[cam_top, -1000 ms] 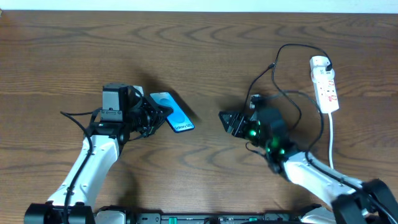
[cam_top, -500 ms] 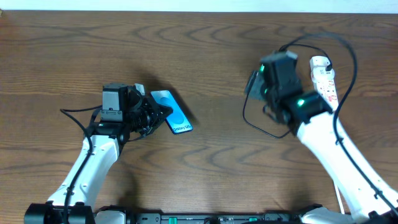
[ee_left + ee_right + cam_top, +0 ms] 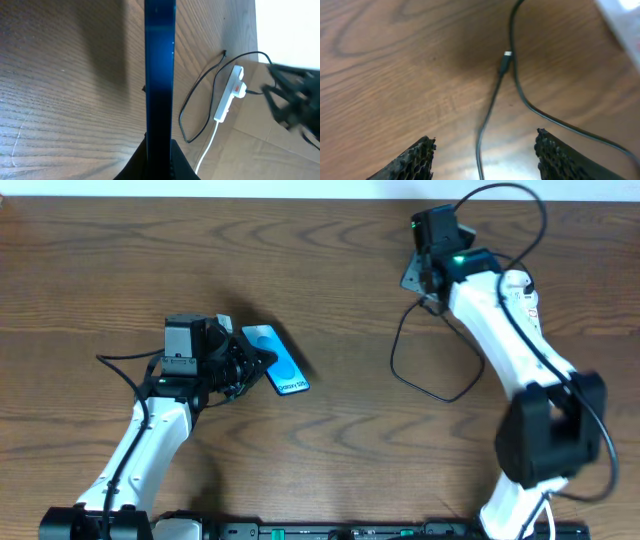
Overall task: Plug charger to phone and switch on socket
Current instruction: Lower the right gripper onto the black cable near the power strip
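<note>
Beneath parted right tool [image 3: 484, 144], charger tip [image 3: 506, 59] points away; left tool [image 3: 256, 364] clamps phone [image 3: 283, 362].

Overhead top-down, wrist views low, sharing charger [image 3: 505, 61]

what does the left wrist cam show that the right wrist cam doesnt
Only left wrist: the phone edge-on in the shut left claw, and the whole socket with its white cord. Only right wrist: the open right claw over the connector tip, which lies loose. Both: the black charger cable and the wooden table. The right wrist's top corner has only a white blur, possibly the socket.
</note>
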`<state>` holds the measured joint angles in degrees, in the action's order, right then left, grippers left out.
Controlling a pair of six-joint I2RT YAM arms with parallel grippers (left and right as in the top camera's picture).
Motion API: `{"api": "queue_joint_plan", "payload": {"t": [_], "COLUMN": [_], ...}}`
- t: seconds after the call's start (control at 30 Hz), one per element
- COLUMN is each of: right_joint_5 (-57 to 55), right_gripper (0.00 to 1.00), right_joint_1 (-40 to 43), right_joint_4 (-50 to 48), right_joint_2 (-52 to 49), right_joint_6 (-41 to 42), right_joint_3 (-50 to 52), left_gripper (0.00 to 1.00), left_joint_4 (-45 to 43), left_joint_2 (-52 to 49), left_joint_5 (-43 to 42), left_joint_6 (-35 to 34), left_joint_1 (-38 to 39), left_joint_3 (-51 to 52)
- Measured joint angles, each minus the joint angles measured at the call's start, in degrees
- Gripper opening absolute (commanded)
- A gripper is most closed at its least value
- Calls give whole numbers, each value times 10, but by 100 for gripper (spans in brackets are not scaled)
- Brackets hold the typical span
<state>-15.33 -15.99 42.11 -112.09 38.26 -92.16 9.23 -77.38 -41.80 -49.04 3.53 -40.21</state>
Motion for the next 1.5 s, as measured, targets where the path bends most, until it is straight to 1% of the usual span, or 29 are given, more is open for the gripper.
{"api": "queue_joint_plan", "payload": {"t": [0.23, 0.5, 0.53, 0.63, 0.77, 0.83, 0.9, 0.97, 1.1, 1.17, 1.2, 1.23, 1.27, 1.33, 1.37, 1.4, 1.43, 1.47, 1.5], "right_joint_5": [0, -14, -16, -20, -28, -28, -25, -9, 67, 132, 147, 167, 177, 184, 181, 174, 165, 158, 153], "right_gripper": [54, 51, 48, 35, 13, 4, 1, 1, 1, 2, 4, 11, 18, 25, 31, 40, 47, 51, 59], "right_joint_1": [0, 0, 0, 0, 0, 0, 0, 0, 0, -2, -4, -10, -16, -30, -39, -46, -55, -62, -68], "right_joint_4": [-88, -93, -94, -95, -104, -107, -110, -110, -67, 8, 42, 98, 130, 173, 185, 188, 184, 179, 172], "right_joint_2": [-102, -160, -161, -165, -169, -170, -170, -171, -171, -167, -164, -160, -158, -153, -151, -148, -144, -141, -137], "right_joint_6": [23, 48, 49, 52, 54, 54, 47, 27, -47, -97, -111, -131, -142, -163, -171, -177, -179, -185, -189], "right_joint_3": [-1, -1, -2, -7, -9, -9, -9, -12, -26, -39, -39, -38, -36, -27, -20, -14, -6, -1, 4], "left_gripper": [7, 7, 8, 7, 7, 8, 7, 7, 8, 7, 7, 7, 8, 7, 7, 8, 8, 7, 7], "left_joint_4": [11, 12, 12, 12, 12, 12, 12, 12, 12, 12, 12, 13, 13, 13, 13, 13, 13, 13, 13], "left_joint_2": [0, 0, 0, 0, 0, 0, 0, 0, 0, 0, 0, 0, 0, 0, 0, 0, 0, 0, 0], "left_joint_5": [0, 0, 0, 0, 0, 0, 0, 0, 0, 0, 0, 0, 0, 0, 0, 0, 0, 0, 0], "left_joint_6": [0, 0, 0, 0, 0, 0, 0, 0, 0, 0, 0, 0, 0, 0, 0, 0, 0, 0, 0], "left_joint_1": [0, 0, 0, 0, 0, 0, 0, 0, 0, 0, 0, 0, 0, 0, 0, 0, 0, 0, 0], "left_joint_3": [0, 0, 0, 0, 0, 0, 0, 0, 0, 0, 0, 0, 0, 0, 0, 0, 0, 0, 0]}}
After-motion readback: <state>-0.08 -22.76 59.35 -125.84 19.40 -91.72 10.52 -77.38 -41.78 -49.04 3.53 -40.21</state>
